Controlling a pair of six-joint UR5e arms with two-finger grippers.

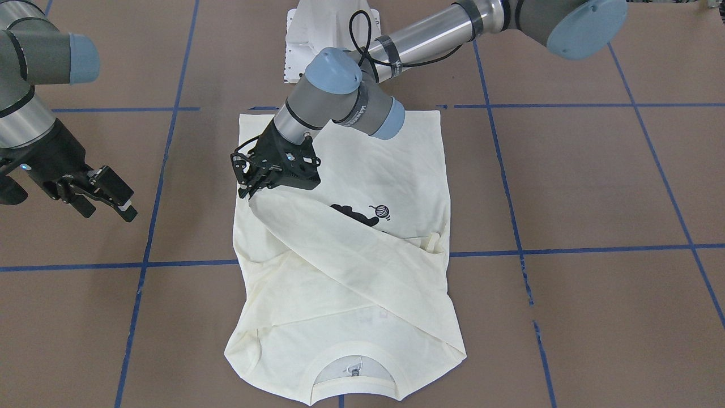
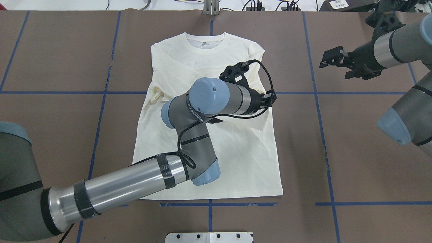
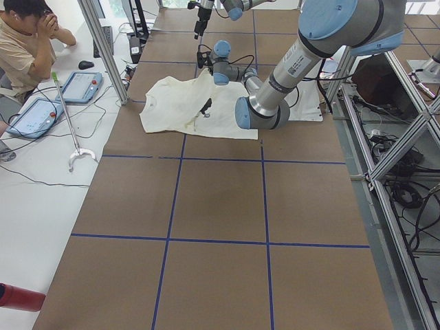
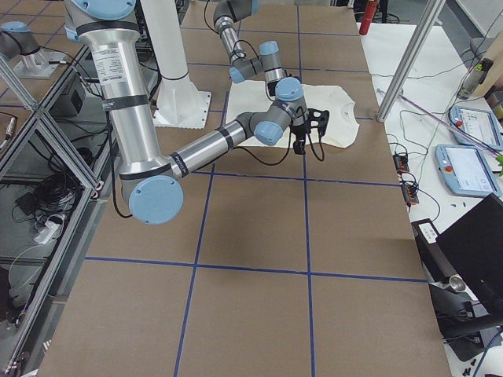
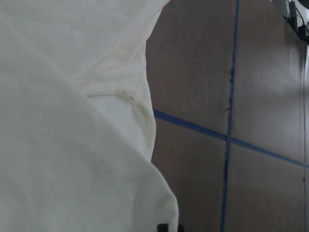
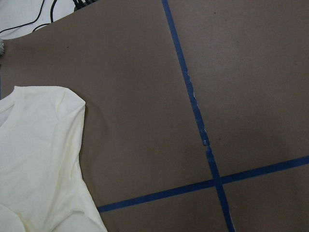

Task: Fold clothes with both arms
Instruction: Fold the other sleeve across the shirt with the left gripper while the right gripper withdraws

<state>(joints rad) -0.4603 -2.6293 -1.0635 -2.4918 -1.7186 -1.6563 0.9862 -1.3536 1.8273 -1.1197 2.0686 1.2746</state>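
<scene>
The cream T-shirt (image 1: 391,164) lies flat on the brown table, its collar (image 1: 351,368) toward the operators' side. Part of the black cat print and yarn ball (image 1: 380,211) shows. One long sleeve (image 1: 340,255) runs diagonally across the chest. My left gripper (image 1: 252,190) is shut on that sleeve's end, just above the shirt's edge. The other sleeve's cuff (image 1: 433,242) peeks out beneath. The left wrist view shows cream fabric (image 5: 58,145) close up. My right gripper (image 1: 116,198) is open and empty, raised beside the shirt; it also shows in the overhead view (image 2: 329,59).
The white pedestal base (image 1: 328,34) stands behind the shirt. Blue tape lines (image 1: 566,249) cross the brown table. An operator (image 3: 24,34) sits at a side table with tablets (image 3: 79,86). Metal frame posts (image 3: 103,48) stand at the table's far edge.
</scene>
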